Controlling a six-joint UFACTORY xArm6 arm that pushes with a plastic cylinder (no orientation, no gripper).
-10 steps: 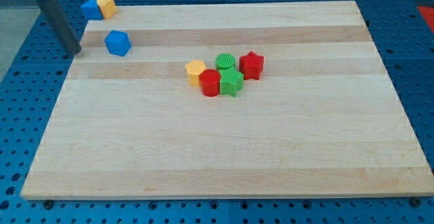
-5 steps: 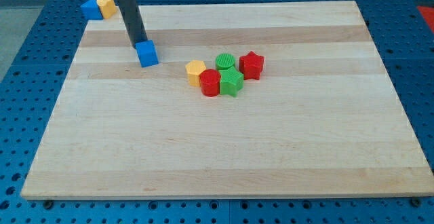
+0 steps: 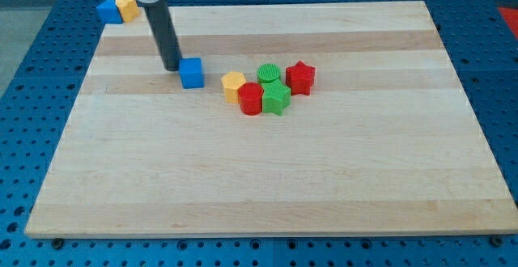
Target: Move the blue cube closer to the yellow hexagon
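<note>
Tip (image 3: pixel 173 67): bare rod, no jaws, holds nothing, just left of blue cube (image 3: pixel 192 72)
Heading: yellow hexagon (image 3: pixel 233 85) near, right and slightly below cube
Push line: rightward, tip behind cube

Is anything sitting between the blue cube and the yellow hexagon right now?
Nothing visible. Bare board separates the blue cube from the yellow hexagon on the view's right; my tip sits just left of the cube.
</note>
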